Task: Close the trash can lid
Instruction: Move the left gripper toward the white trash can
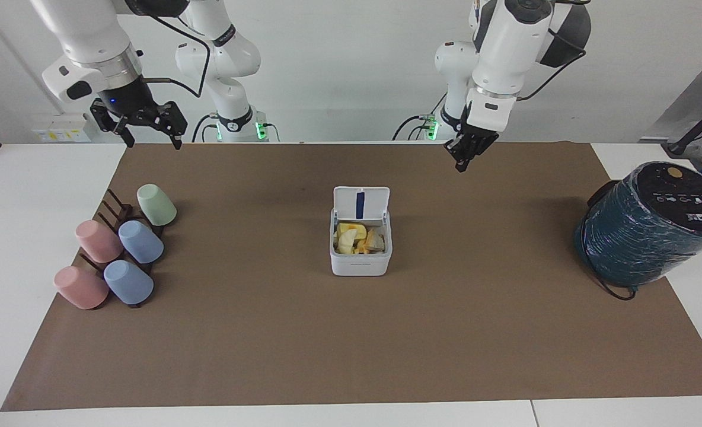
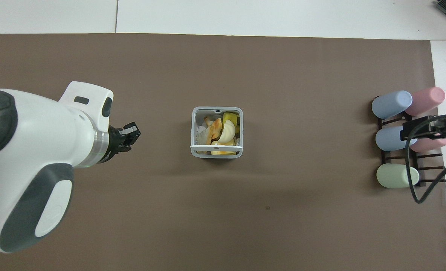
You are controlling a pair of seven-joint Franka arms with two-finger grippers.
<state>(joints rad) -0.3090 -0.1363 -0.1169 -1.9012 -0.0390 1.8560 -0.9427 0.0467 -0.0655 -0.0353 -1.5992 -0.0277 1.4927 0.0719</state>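
Small white trash can (image 1: 360,252) standing upright near the middle of the brown mat (image 1: 351,332) on the white counter (image 1: 25,249), with yellow and orange scraps (image 1: 357,238) heaped inside. Lid (image 1: 361,203) swung up on its hinge at the side nearer the robots, standing nearly vertical, blue strip on the exposed underside. Left claw (image 1: 465,155) raised over the mat toward the left arm's end, apart from the trash can and touching nothing, fingers drawn together and closed on nothing. In the overhead view, same left claw (image 2: 129,134) pointing toward the trash can (image 2: 217,132) with bare mat (image 2: 223,226) between them. Right claw (image 1: 139,123) up in the air over the mat's edge at the right arm's end, waiting, fingers spread wide open and empty. Under and near it, five cups on a dark rack (image 1: 114,216): a green cup (image 1: 156,204) nearest the robots, then two blue cups (image 1: 140,241) and two pink cups (image 1: 98,241). Large dark teal wrapped cylinder (image 1: 647,225) standing upright at the left arm's end of the counter, well apart from the trash can.
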